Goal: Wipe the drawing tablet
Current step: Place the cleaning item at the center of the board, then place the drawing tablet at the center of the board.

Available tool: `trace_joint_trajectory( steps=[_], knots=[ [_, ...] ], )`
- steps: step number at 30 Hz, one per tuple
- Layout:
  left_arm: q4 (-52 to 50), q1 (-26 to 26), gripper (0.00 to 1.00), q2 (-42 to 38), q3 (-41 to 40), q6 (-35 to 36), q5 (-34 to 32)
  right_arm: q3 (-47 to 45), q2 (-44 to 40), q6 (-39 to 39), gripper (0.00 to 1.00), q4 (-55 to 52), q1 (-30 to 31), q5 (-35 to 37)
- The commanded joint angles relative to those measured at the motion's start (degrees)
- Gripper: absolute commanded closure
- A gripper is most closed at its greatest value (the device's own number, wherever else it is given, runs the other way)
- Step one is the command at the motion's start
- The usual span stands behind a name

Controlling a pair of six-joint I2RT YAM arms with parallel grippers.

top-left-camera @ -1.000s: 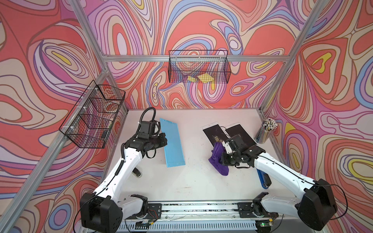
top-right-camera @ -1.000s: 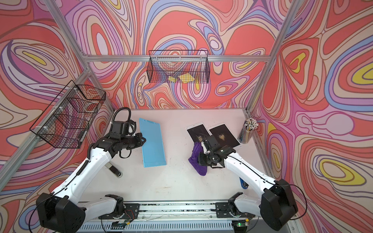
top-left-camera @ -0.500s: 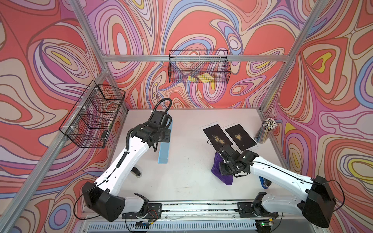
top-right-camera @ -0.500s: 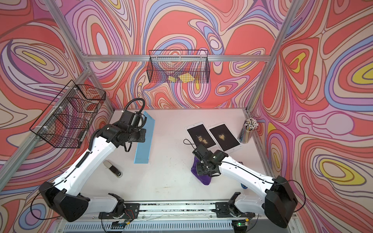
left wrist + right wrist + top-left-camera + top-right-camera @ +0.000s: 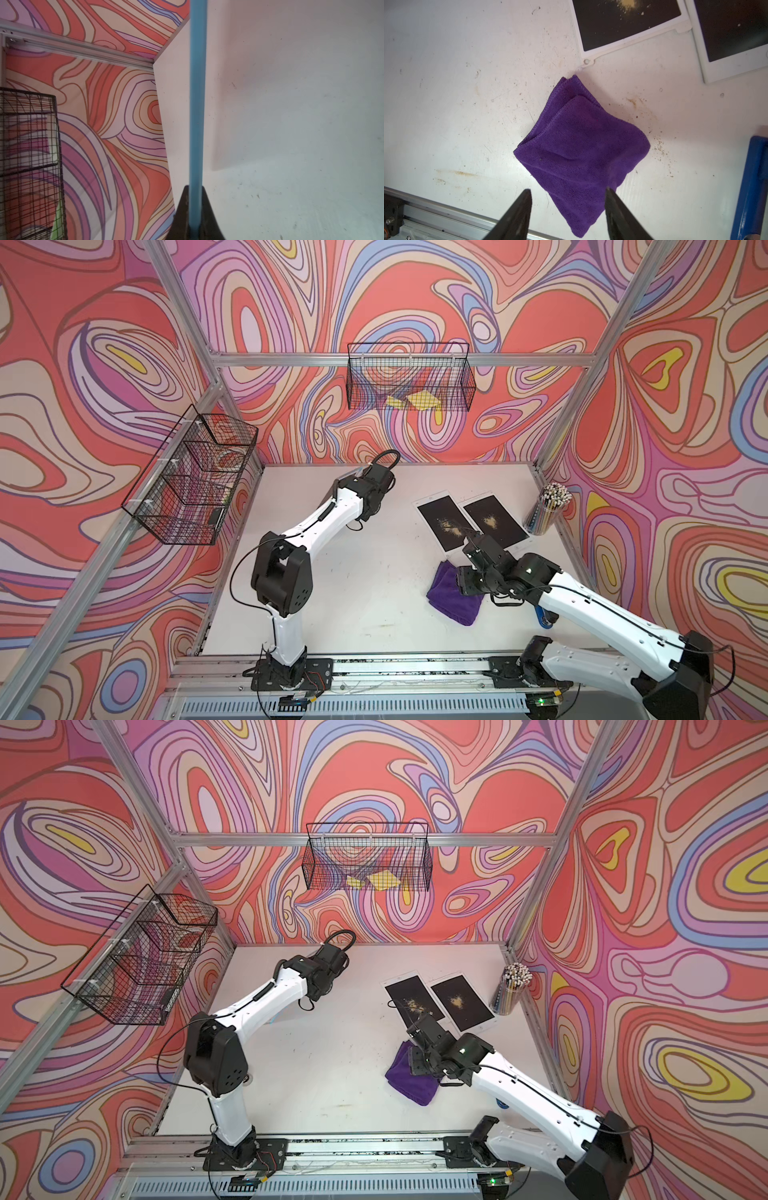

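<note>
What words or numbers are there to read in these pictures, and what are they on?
No text can be read anywhere.
Tablets: dark screens, white frames, no writing shows.
Cloth: plain purple, no label shows.
Pencil cup: any print is too small to read.
Blue board: seen edge-on, its faces are hidden.

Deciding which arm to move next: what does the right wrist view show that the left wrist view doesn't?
Only the right wrist view: the purple cloth lying ungripped on the table ahead of the open right gripper, two drawing tablets with yellowish crumbs on their dark screens, and a blue object at the edge. Only the left wrist view: a thin blue panel seen edge-on, clamped in the shut left gripper, plus a wire basket by the patterned wall. Both: the scuffed white table.
</note>
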Motion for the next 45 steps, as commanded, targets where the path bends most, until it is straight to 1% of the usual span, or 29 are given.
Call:
trace_joint_trajectory(
  steps=[1,3,8,11,14,18,20,22,23,24,25,28,30,32,34,35,38,39,42,45],
  knots=[
    [9.4,-1.6,1.00,1.4,0.5,9.1,-10.8,-0.7,-2.4,1.8,0.42,-1.3,0.2,3.3],
    [14.3,-3.1,1.00,3.4,-0.7,11.6,-12.0,-0.8,-4.1,3.4,0.42,-1.9,0.3,5.7],
    [25.4,-7.0,1.00,9.5,-3.9,14.5,-15.3,1.4,-9.5,6.2,0.43,-3.1,0.2,9.9],
    [28.9,-7.9,1.00,13.8,-4.6,13.5,-16.5,2.8,-10.4,6.0,0.44,-3.5,0.2,10.3],
    [29.4,-8.5,1.00,17.2,-4.4,11.0,-16.9,2.6,-11.1,5.9,0.44,-3.3,0.2,9.0],
    [29.5,-9.2,1.00,19.3,-5.8,7.5,-16.9,1.2,-12.1,5.7,0.44,-3.7,0.1,8.3],
    [30.5,-9.6,0.95,19.8,-7.4,6.7,-16.5,0.5,-12.6,5.7,0.44,-3.9,0.2,7.9],
    [29.8,-9.7,0.87,20.1,-8.7,4.6,-15.1,-0.6,-13.0,5.7,0.44,-3.7,0.2,7.5],
    [29.1,-9.7,0.85,20.2,-9.0,4.0,-14.2,-1.0,-13.1,5.8,0.44,-3.5,0.2,7.4],
    [27.8,-10.0,0.78,20.4,-8.8,3.2,-14.8,-1.4,-13.2,5.8,0.45,-3.4,0.2,7.1],
    [27.3,-10.3,0.73,20.0,-9.1,2.7,-14.3,-1.7,-13.2,5.8,0.45,-3.2,0.2,6.8],
    [25.8,-10.6,0.59,18.0,-10.3,1.0,-9.9,-2.3,-13.4,6.2,0.45,-2.8,0.2,6.2],
    [23.9,-10.6,0.54,17.5,-10.1,-0.2,-8.3,-2.5,-13.4,6.5,0.45,-2.7,0.2,6.1],
    [22.1,-10.6,0.47,17.8,-9.6,-0.8,-6.5,-2.4,-13.4,6.7,0.45,-2.5,0.2,6.0],
    [18.8,-10.7,0.38,17.9,-8.6,-1.9,-2.1,-2.2,-12.8,6.7,0.45,-2.3,0.2,5.9],
    [17.9,-10.7,0.36,17.5,-8.6,-2.4,0.2,-2.1,-12.5,6.7,0.45,-2.3,0.2,5.9],
    [17.4,-10.7,0.30,13.6,-10.2,-2.8,12.0,-1.5,-10.9,6.5,0.45,-2.2,0.1,5.5],
    [17.0,-10.5,0.28,11.9,-10.8,-3.3,17.4,-1.2,-10.2,6.5,0.45,-2.1,0.2,5.3],
    [14.4,-10.1,0.26,7.9,-11.0,-5.3,32.4,0.5,-7.4,6.1,0.45,-2.3,0.2,5.2],
    [15.5,-9.9,0.25,2.8,-12.9,-8.1,44.3,2.8,-3.0,4.7,0.43,-1.4,-0.7,4.7]
  ],
)
